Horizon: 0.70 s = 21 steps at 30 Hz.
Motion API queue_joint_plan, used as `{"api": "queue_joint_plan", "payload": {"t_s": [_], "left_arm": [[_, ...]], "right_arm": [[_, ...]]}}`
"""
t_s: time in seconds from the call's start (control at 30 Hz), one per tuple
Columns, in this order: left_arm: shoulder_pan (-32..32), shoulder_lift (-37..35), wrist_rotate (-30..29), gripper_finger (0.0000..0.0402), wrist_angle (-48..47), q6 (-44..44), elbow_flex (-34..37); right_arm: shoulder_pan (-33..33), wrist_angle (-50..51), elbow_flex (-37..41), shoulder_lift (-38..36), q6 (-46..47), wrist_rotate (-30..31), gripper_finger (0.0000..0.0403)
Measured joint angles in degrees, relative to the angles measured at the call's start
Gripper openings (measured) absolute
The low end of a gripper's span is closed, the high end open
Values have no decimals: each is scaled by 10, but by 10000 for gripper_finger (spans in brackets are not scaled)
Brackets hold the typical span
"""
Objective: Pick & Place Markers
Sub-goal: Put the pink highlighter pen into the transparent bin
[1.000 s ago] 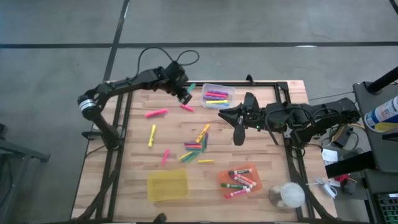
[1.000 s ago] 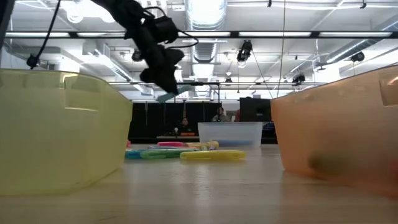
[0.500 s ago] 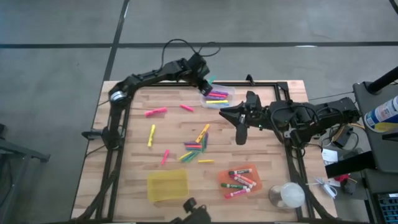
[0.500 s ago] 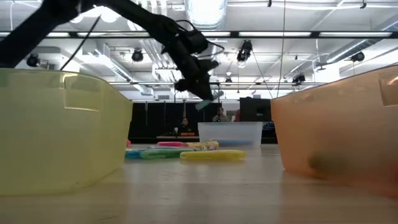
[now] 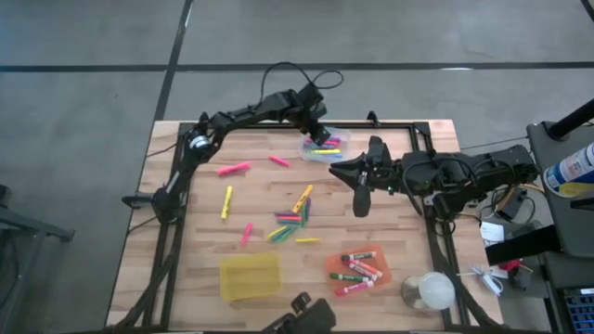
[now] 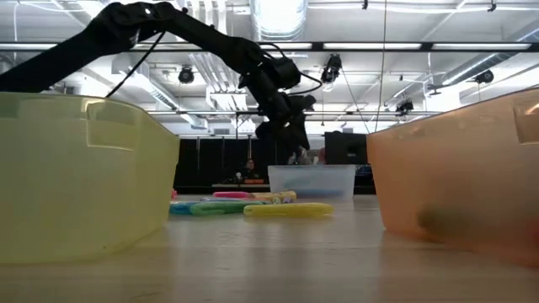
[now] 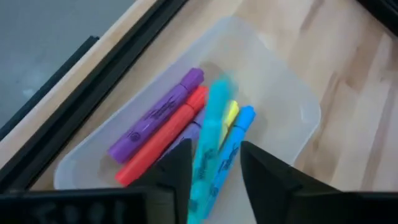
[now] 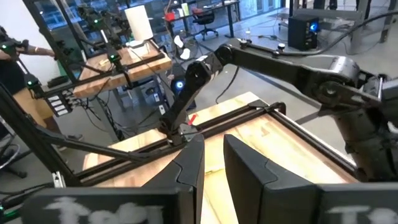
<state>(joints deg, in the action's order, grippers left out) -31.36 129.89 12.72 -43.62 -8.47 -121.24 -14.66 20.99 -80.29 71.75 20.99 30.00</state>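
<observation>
My left gripper (image 5: 318, 131) (image 7: 214, 152) hovers over the clear bin (image 5: 325, 145) (image 7: 298, 99) at the table's far edge. A teal marker (image 7: 208, 146), blurred, shows between its fingers, which stand wider apart than the marker. Purple (image 7: 158, 118), red (image 7: 163, 142), yellow and blue markers (image 7: 235, 140) lie in the bin. Pink (image 5: 233, 169) and yellow (image 5: 226, 201) markers and a mixed heap (image 5: 295, 215) lie on the table. My right gripper (image 5: 338, 168) (image 8: 214, 146) waits right of the heap, its fingers a little apart, holding nothing. My left gripper points down into the clear bin with the teal marker (image 7: 205, 177) lying along the gap between its fingers. The marker runs beside one finger (image 7: 177, 168), and the other finger stands clear of it. Whether any finger touches it I cannot tell.
A yellow bin (image 5: 250, 276) (image 6: 84, 177) and an orange bin (image 5: 357, 269) (image 6: 459, 168) holding several markers sit near the table's near edge. A round clear container (image 5: 430, 291) stands at the near right corner. A black frame rail (image 5: 399, 125) runs along the far edge.
My left gripper has swung from above the far left part of the table toward the right, carrying the teal marker, and now hangs over the clear bin. In the low view the marker no longer sticks out below the fingers.
</observation>
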Motion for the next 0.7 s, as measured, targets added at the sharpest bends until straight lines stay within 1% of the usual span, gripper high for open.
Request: {"api": "queue_joint_plan", "payload": {"t_s": [0.1,0.27,0.33,0.5,0.7], "left_arm": [[3,1,-8,154,-2,7,-1],[3,-14,-23,161,-24,-4,-1],[2,-23,-26,162,-45,-1,0],[0,-50,-87,163,-111,28,1],[-3,-86,-125,163,-210,70,25]], "right_arm": [[0,0,0,0,-21,0,57],[0,0,0,-1,-22,0,57],[0,0,0,-1,-22,0,57],[0,0,2,-1,-26,0,57],[0,-2,2,-1,-17,1,57]]}}
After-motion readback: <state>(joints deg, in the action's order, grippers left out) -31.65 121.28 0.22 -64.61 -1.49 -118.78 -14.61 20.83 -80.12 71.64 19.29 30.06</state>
